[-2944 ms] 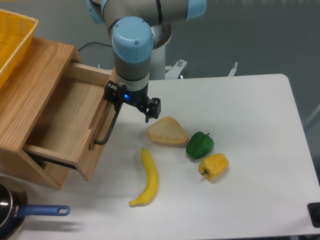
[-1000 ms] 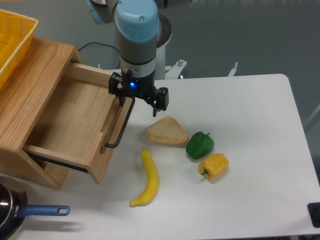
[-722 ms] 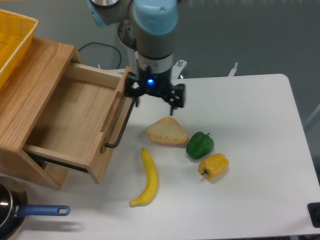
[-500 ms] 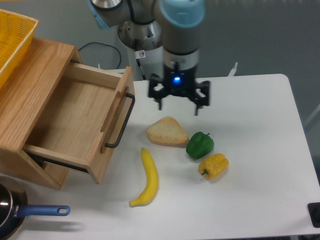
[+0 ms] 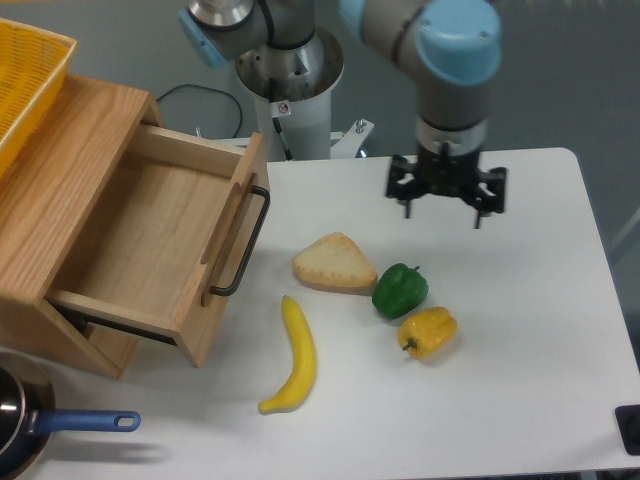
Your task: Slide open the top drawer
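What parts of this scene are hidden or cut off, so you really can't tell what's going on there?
All in the single camera view:
- Yellow basket: cut off by the left and top edges; contents unseen.
- Pan with blue handle: bowl cropped at the bottom-left corner.
- Top drawer: its back end hidden under the cabinet top.
- Dark object: cut by the right edge, unidentifiable.
- End effector: pads too small to inspect.
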